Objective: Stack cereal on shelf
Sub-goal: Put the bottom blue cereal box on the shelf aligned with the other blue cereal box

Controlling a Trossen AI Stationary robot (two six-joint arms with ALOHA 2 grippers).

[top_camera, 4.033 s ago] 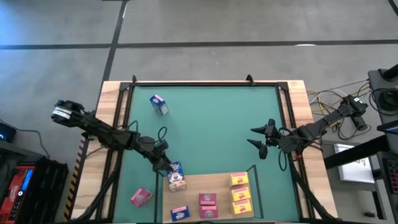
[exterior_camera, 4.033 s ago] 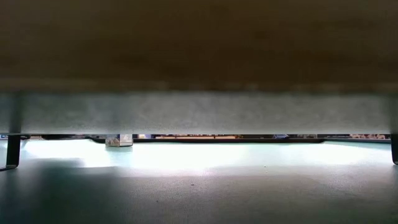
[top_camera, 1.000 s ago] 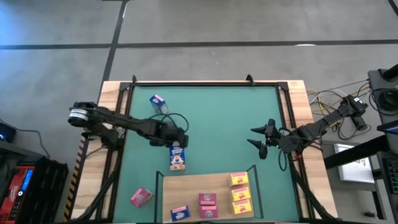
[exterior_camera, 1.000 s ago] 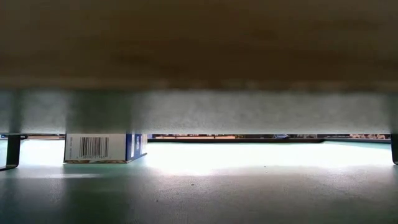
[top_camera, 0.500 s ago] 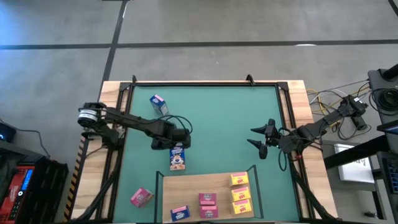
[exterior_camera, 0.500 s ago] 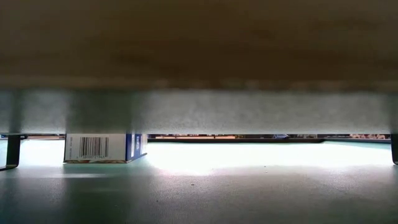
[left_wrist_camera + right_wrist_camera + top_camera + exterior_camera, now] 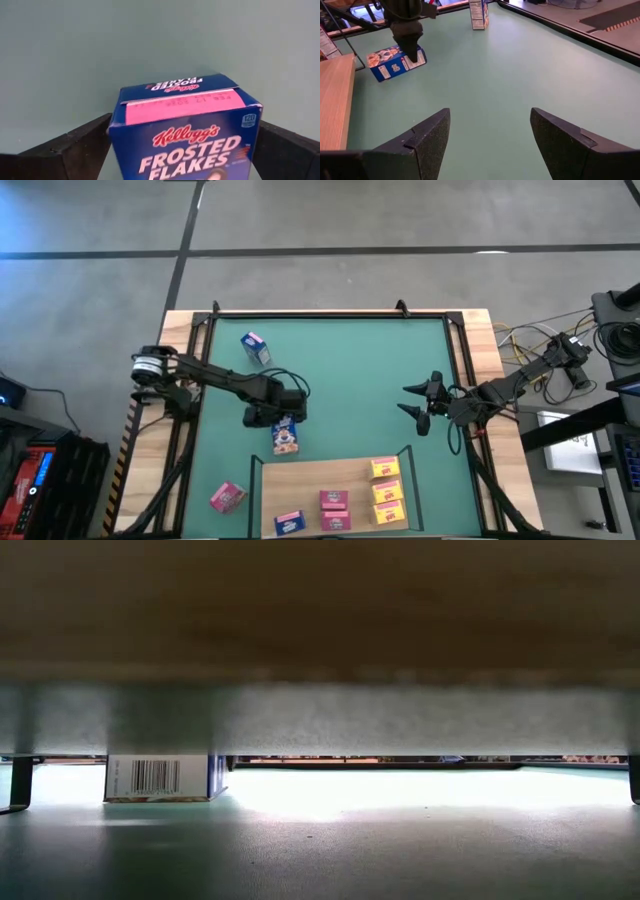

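Note:
A blue cereal box point(image 7: 286, 437) lies flat on the green mat, just beyond the shelf point(image 7: 300, 480), a light-wood board with dark corner posts. My left gripper point(image 7: 272, 418) points down over the box's far end, open, with one finger beside each long side of the box point(image 7: 185, 145). The low view shows the box's barcode end point(image 7: 160, 778) on the mat. My right gripper point(image 7: 405, 400) hangs open and empty above the mat's right part. Yellow boxes point(image 7: 386, 490), pink boxes point(image 7: 334, 500) and a blue one point(image 7: 289, 523) sit on the shelf. My left gripper straddles the blue box near its far end point(image 7: 180, 92) from above, a finger point(image 7: 75, 145) along each long side. Whether the fingers touch the sides, I cannot tell. The box lies flat on the mat, picture side up.
Another blue box point(image 7: 255, 348) stands upright at the mat's far left, also in the right wrist view point(image 7: 478, 15). A pink box point(image 7: 227, 497) lies on the mat left of the shelf. A dark rail point(image 7: 320, 313) frames the mat. The middle of the mat is bare.
My left gripper has sunk toward the blue box and shifted a little toward the far edge, rolling its wrist, so its fingers now stand at the box's sides. The box now lies flat on the mat.

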